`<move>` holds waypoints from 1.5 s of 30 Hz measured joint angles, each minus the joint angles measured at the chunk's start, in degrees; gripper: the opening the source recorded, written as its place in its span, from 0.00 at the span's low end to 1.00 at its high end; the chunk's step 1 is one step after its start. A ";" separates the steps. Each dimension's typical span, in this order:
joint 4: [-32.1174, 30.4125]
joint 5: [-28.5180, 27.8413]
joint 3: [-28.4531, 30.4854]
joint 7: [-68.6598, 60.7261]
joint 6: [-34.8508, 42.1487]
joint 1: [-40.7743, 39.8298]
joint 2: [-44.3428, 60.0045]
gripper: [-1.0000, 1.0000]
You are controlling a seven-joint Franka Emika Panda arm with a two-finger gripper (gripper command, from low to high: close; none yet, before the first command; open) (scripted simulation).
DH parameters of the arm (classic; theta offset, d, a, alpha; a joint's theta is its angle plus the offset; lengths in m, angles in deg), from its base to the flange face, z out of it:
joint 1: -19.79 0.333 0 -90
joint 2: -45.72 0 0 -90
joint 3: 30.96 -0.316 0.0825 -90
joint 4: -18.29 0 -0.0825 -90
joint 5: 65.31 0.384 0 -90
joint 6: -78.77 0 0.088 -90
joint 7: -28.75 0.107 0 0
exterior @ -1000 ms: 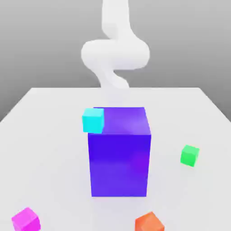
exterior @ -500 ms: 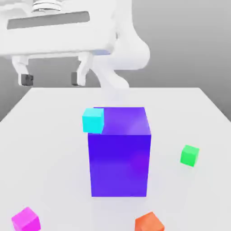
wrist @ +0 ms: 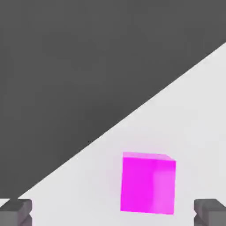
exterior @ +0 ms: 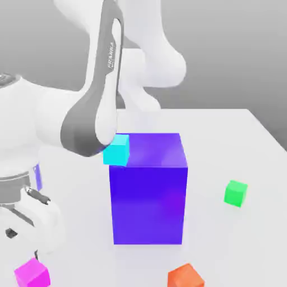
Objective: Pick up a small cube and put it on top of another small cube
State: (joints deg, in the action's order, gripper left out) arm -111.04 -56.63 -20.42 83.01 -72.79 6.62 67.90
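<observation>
Magenta-pink, the small cube (exterior: 32,274) is seen resting untouched on the tabletop (exterior: 235,146) near its front corner at the exterior view's left, framed between the tips of the wide-spread tool (wrist: 113,212), the green cube (exterior: 235,193) well apart.

You have three small cubes on the worktop (exterior: 246,134): one magenta cube (exterior: 31,273), one green cube (exterior: 235,193), one orange cube (exterior: 185,276). You also have one big blue-purple block (exterior: 148,188) with one small cyan cube on top.
</observation>
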 joint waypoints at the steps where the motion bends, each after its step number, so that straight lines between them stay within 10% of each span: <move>1: 0.38 0.56 -0.43 -0.30 -1.35 -0.50 2.08 0.50; 3: 1.26 1.75 -1.58 -1.09 -4.37 -1.52 6.23 0.50; 4: 1.66 2.24 -2.16 -1.45 -5.73 -2.00 8.03 0.00; 21: 0.76 2.75 -3.23 -0.13 -1.97 0.30 -5.19 0.00; 45: -36.61 3.76 -35.81 42.42 -2.44 42.27 -35.89 0.00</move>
State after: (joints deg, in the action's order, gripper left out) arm -147.65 -52.88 -56.23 125.43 -75.24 48.88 32.01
